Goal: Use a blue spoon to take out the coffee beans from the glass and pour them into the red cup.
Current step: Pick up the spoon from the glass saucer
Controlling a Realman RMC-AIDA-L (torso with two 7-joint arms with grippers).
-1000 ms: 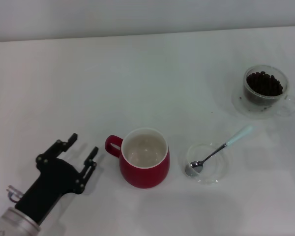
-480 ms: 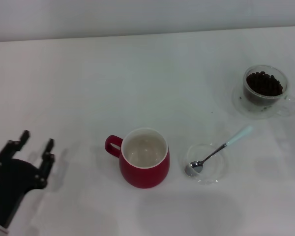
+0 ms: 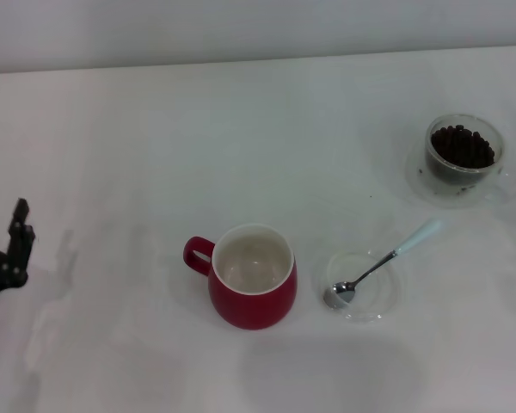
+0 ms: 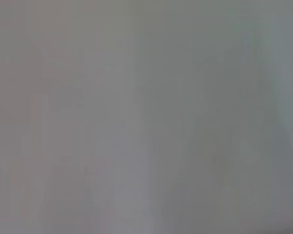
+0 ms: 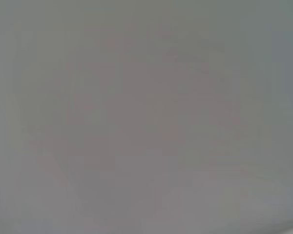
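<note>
Red cup (image 3: 252, 277) stands well right of the left gripper (image 3: 9, 258), which sits at the view's left edge, jaw opening indeterminate, nothing visibly held. Blue spoon (image 3: 380, 263) rests in a saucer (image 3: 361, 286); glass (image 3: 464, 155) holds coffee beans (image 3: 463, 145) farthest away.

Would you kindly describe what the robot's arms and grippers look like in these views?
Only a small part of the left gripper shows, at the left edge of the head view: matte black, with a slim, angular finger of jointed links and a darker bulkier body behind it. No cables or markings are visible. The right gripper is not in view, and both wrist views show only a plain grey surface.
</note>
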